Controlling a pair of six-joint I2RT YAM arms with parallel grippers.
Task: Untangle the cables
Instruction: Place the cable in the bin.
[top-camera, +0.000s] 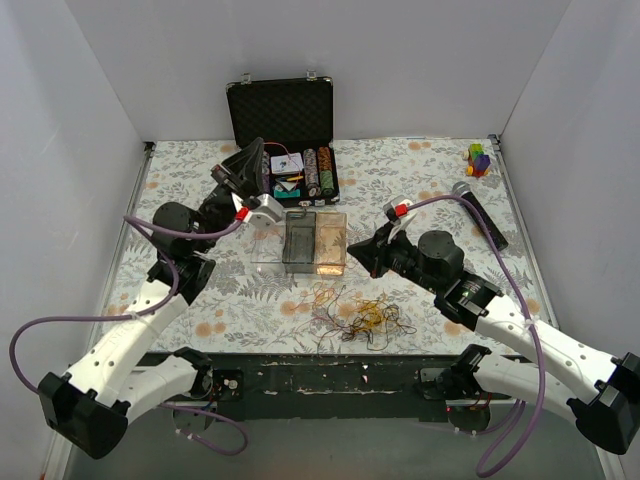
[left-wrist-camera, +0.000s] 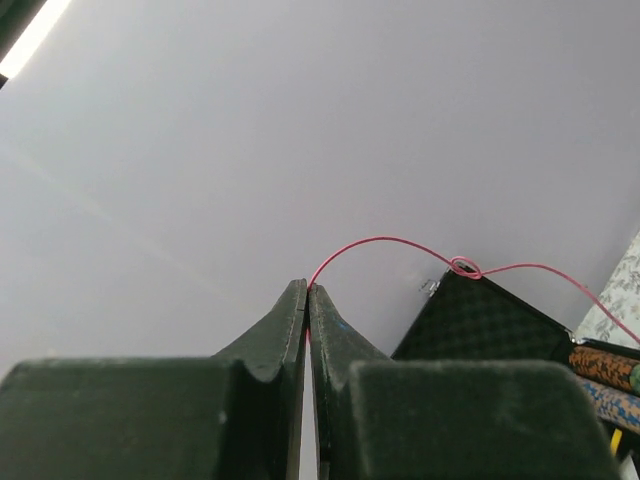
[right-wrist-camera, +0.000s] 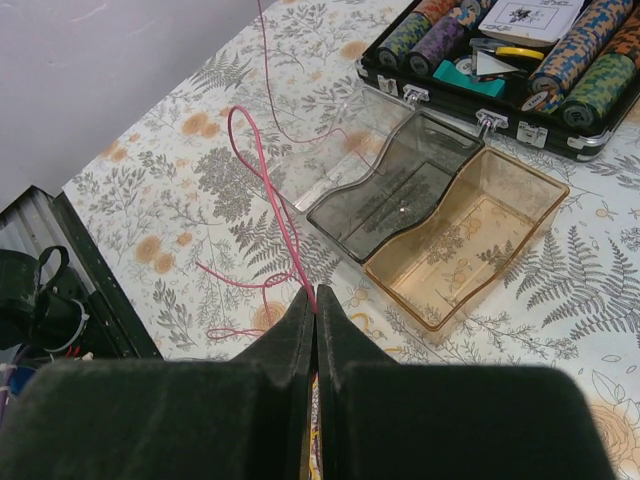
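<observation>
The white-and-black left arm (top-camera: 130, 345) rises from the lower left of the top view. Its black two-finger left hand (top-camera: 255, 152) is lifted toward upper centre, with the fingers pressed together on a thin pink-red cable (left-wrist-camera: 380, 240). The matching right arm (top-camera: 540, 340) reaches in from the lower right, and its right hand (top-camera: 353, 246) sits right of centre, pointing left and likewise clamped on such a cable.

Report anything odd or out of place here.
The pink wire pinched in the left fingers carries a small knot-like loop partway along. The other cables lie in a tangled clump.
</observation>
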